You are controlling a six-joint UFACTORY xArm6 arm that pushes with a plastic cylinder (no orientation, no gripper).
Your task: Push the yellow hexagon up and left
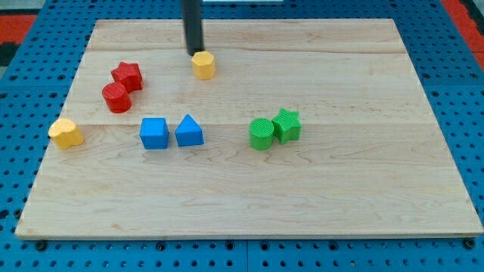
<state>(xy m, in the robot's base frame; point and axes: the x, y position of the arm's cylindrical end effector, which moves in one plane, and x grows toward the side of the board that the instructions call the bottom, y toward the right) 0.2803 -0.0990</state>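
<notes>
The yellow hexagon [203, 65] lies on the wooden board [340, 196] near the view's top, left of centre. My tip [193, 54] is at the hexagon's upper left, touching or almost touching it. The dark rod rises from there out of the view's top.
A red star [128, 75] and a red cylinder [116, 97] sit together at the left. A second yellow block [66, 133] lies near the left edge. A blue cube [154, 133] and a blue triangle [188, 131] are side by side. A green cylinder [262, 134] touches a green star [286, 125].
</notes>
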